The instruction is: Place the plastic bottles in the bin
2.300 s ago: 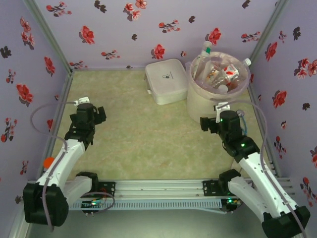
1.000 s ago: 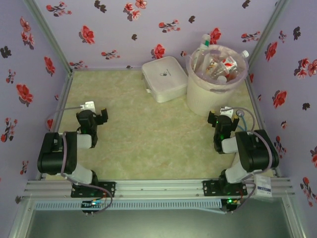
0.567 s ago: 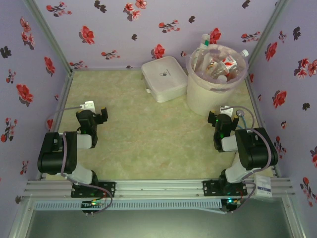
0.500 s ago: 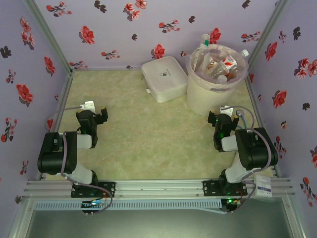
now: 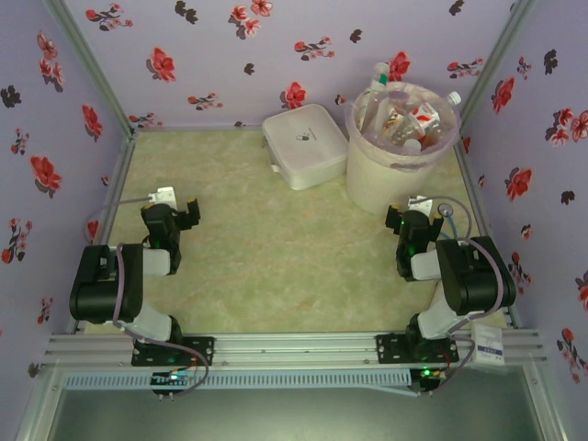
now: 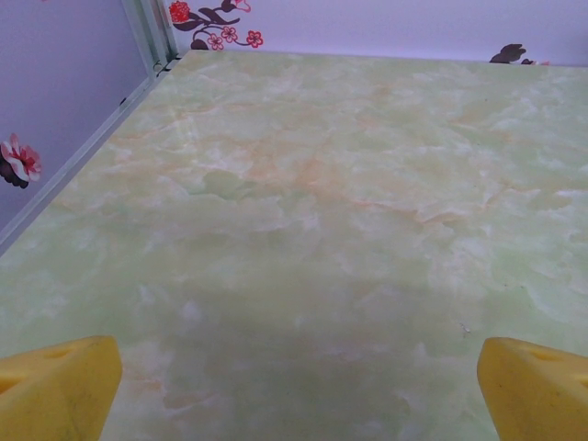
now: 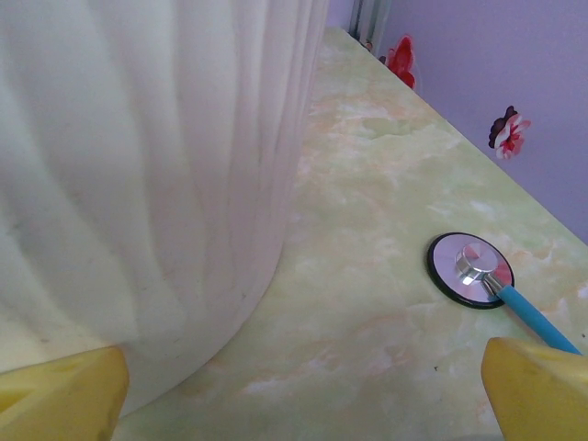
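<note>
Left jaws and right jaws both spread wide, empty, plastic bottles (image 5: 405, 120) heaped in the bin (image 5: 384, 182) just ahead of the right jaws: looks done, so park without nudging it

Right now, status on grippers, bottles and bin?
Left gripper open, empty; right gripper open, empty, close to the bin. Plastic bottles piled in the bin. Stethoscope head on table beside it.
</note>
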